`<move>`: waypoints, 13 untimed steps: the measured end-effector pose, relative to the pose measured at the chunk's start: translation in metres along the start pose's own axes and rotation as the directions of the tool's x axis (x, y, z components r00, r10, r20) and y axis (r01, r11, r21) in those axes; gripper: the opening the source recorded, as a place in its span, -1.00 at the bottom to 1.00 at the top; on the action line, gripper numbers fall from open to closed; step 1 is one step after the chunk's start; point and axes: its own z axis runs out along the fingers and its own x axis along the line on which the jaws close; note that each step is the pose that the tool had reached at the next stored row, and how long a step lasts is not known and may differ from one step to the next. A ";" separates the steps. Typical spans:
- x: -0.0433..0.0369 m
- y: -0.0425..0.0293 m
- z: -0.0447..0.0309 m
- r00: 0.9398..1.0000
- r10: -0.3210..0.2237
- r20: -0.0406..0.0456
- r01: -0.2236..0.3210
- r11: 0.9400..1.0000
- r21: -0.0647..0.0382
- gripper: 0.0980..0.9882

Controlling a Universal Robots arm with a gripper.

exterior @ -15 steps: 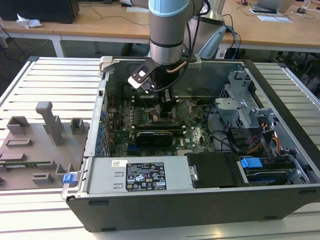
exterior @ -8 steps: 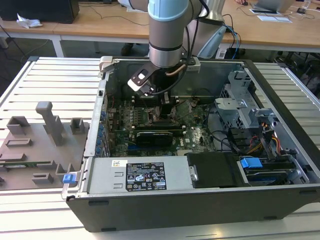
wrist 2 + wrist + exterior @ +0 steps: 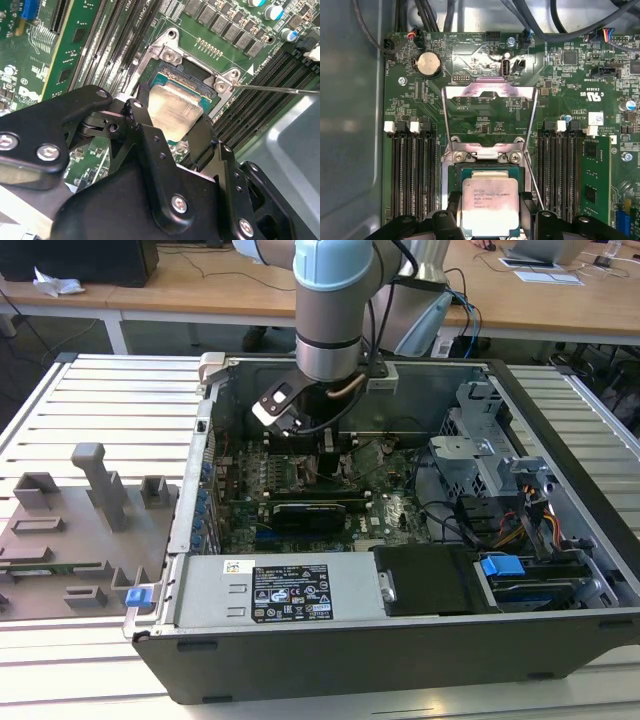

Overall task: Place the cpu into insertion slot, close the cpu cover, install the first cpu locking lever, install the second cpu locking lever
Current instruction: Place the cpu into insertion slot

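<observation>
In pc case (image 3: 300,660): fingers (image 3: 529,207) pinch cpu (image 3: 490,205) at insertion slot (image 3: 197,76) (cpu cover (image 3: 490,92) up).

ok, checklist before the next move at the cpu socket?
1. Grip: gripper has its fingers against two opposite edges of the cpu. Ok.
2. Alignment: cpu sits square over the insertion slot in the first wrist view. Ok.
3. Seating: cpu flat and fully down in the slot. Cannot tell.
4. cpu cover: swung open, off the slot. Ok.
5. Locking lever: unlatched, off to one side of the slot. Ok.
</observation>
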 end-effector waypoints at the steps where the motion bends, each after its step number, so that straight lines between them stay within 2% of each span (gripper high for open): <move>1: 0.0000 -0.0003 0.0016 1.000 0.000 0.000 0.000 1.000 0.000 0.00; 13: 0.0003 -0.0004 0.0075 1.000 0.000 0.000 0.000 1.000 0.000 0.00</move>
